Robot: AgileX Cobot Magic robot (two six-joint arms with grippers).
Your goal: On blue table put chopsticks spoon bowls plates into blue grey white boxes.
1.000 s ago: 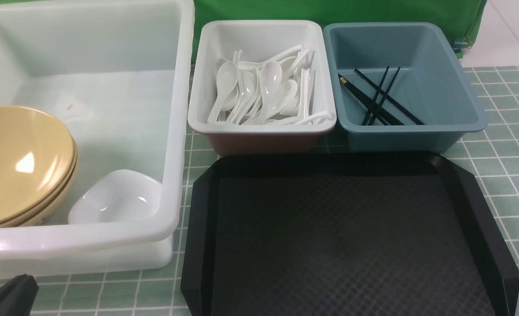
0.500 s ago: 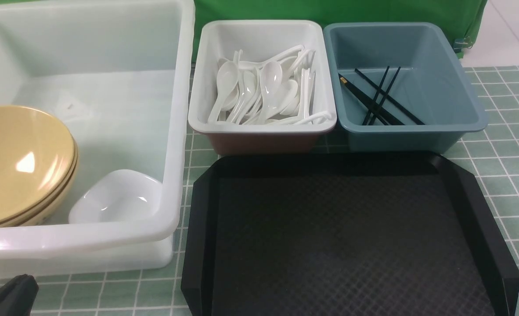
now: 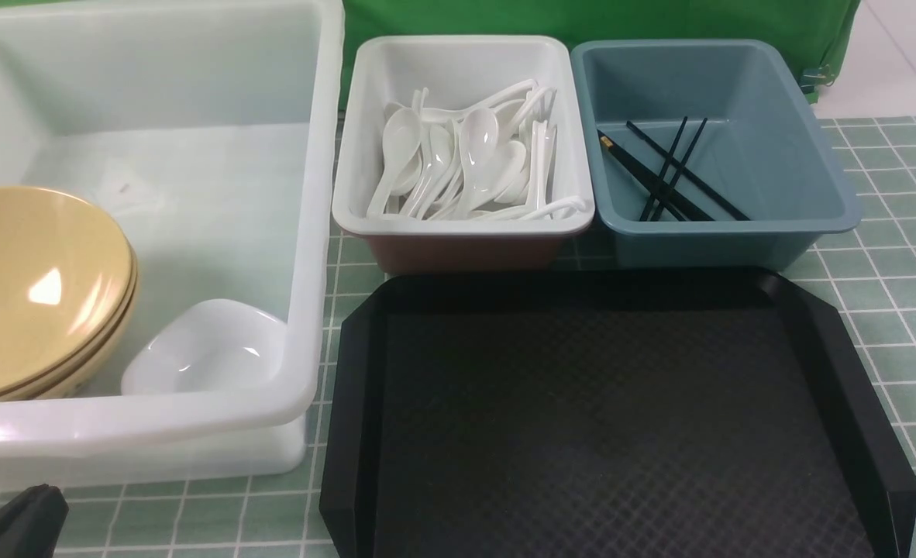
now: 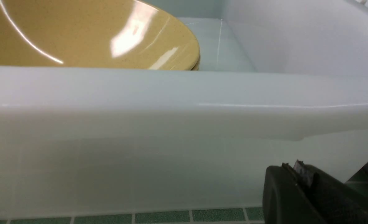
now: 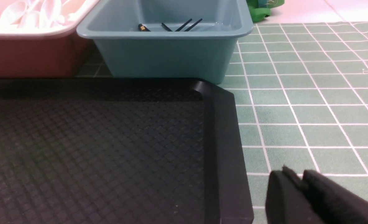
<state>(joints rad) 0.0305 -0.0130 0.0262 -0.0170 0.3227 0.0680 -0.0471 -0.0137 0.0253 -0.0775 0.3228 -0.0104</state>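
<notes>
Nothing has shifted since the earlier frames. I log: stacked tan-yellow glossy bowls (image 3: 36,287) and small white rounded-square plate (image 3: 202,349) in large translucent white box (image 3: 315,232); white soup spoons (image 3: 466,163) in mid white box (image 3: 458,225); black chopsticks (image 3: 671,174) in blue-grey box (image 3: 737,232). Both pincers, left (image 4: 299,186) closed and right (image 5: 299,193) slightly open, empty, low over the green-tiled table (image 3: 876,256).

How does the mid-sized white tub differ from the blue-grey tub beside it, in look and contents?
The mid-sized white plastic tub has a brownish underside; the blue-grey plastic tub is one colour throughout. The white tub holds a dense pile of glossy white soup spoons; the blue-grey tub holds only a few thin black chopsticks, its floor mostly bare. Both are rectangular, open-topped, similar in size, side by side behind the black tray.
</notes>
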